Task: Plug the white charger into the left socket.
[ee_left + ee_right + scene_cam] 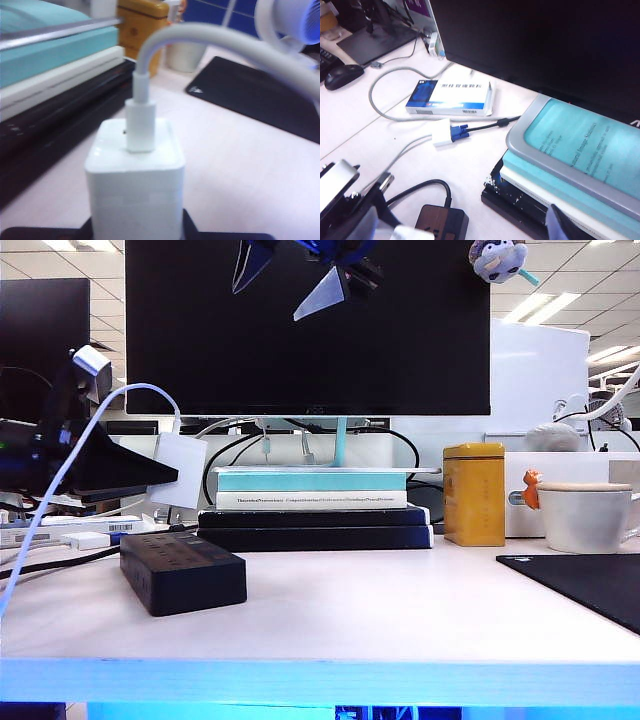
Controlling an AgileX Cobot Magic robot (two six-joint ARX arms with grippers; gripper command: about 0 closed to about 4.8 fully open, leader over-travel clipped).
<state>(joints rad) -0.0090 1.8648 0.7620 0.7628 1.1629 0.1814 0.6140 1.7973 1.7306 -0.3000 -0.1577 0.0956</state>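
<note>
In the exterior view my left gripper (168, 478) comes in from the left, shut on the white charger (180, 472). The charger hangs tilted in the air above and behind the far left end of the black power strip (183, 568), apart from it. Its white cable (60, 480) loops up and back over the arm. The left wrist view shows the charger (135, 185) gripped by my left gripper (137, 231), cable plugged into its face. My right gripper (290, 275) hangs open, high before the monitor. The right wrist view looks down between my right gripper (464, 226) onto the strip's cord end, where the left socket (437, 231) shows.
A stack of books topped by the monitor's base (310, 505) stands behind the strip under the monitor (300, 330). A yellow tin (474, 493), a white mug (585, 515) and a black mat (585, 585) are to the right. A blue-white box (450, 95) and an adapter (445, 136) lie behind.
</note>
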